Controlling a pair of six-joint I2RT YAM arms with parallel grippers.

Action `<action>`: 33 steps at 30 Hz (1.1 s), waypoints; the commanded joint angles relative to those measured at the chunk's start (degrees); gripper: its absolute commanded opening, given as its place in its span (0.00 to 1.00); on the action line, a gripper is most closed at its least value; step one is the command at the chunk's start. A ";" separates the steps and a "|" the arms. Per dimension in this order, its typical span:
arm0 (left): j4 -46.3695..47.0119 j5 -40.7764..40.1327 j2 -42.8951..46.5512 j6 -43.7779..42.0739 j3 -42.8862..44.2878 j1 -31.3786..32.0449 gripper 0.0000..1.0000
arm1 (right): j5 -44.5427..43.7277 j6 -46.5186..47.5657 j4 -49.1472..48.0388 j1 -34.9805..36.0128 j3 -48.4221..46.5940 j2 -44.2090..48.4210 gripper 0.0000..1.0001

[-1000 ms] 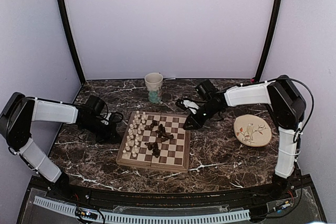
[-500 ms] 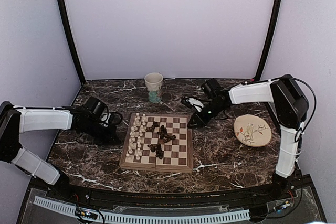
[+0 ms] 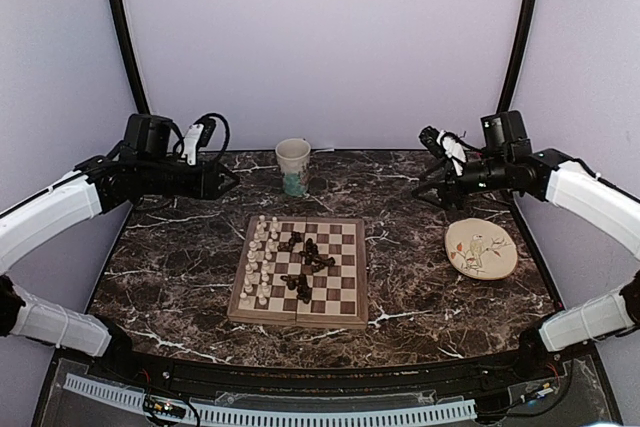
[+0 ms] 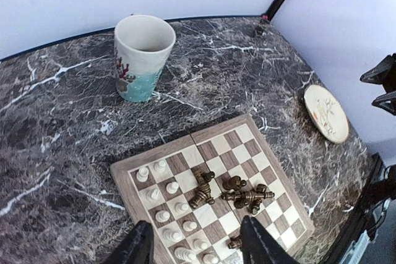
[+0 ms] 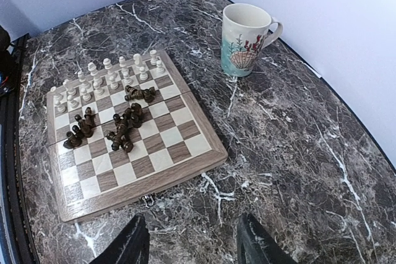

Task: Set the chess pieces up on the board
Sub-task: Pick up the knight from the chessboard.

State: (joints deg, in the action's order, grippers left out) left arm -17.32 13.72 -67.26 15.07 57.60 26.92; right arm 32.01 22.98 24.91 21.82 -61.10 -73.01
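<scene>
the cream chess pieces (image 3: 259, 259) stand upright in two tidy rows along the left side of the board (image 3: 346, 299). the dark chess pieces (image 3: 305, 265) lie tipped over in loose clumps on the board's middle squares, some touching or overlapping. these dark ones look like the work left to do.

they are tiny turned figures, probably light, hard and smooth, so a nudge should send one rolling or skidding. an off-centre pinch may squirt one away. i would take a lying piece across its narrow waist just above the base, starting at a clump's edge.

the left gripper (image 4: 197, 246) hangs high off the board's left side, fingers spread with nothing between them. the right gripper (image 5: 193, 242) hangs high beyond the board's far right corner, likewise spread and empty.

a cup (image 3: 293, 165) stands past the board's far edge and a plate (image 3: 481, 249) lies to the board's right, both apart from it.
</scene>
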 commanded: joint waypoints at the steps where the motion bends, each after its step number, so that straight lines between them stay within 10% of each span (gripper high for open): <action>1: -3.45 1.19 -8.78 -11.28 8.22 3.90 0.50 | 2.63 4.83 0.08 -0.11 8.63 0.82 0.49; 17: -25.84 -14.23 -44.28 -10.76 40.45 18.47 0.32 | -5.21 9.20 -8.21 -0.81 17.29 3.18 0.43; 33: -28.85 -11.85 -51.05 -9.01 42.05 20.17 0.28 | -6.77 11.01 -7.39 -0.71 16.77 2.19 0.41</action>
State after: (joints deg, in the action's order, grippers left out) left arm -43.83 0.86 -117.51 5.23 98.32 46.52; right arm 25.82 33.17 18.48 21.30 -43.07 -70.61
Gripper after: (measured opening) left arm 0.290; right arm 0.412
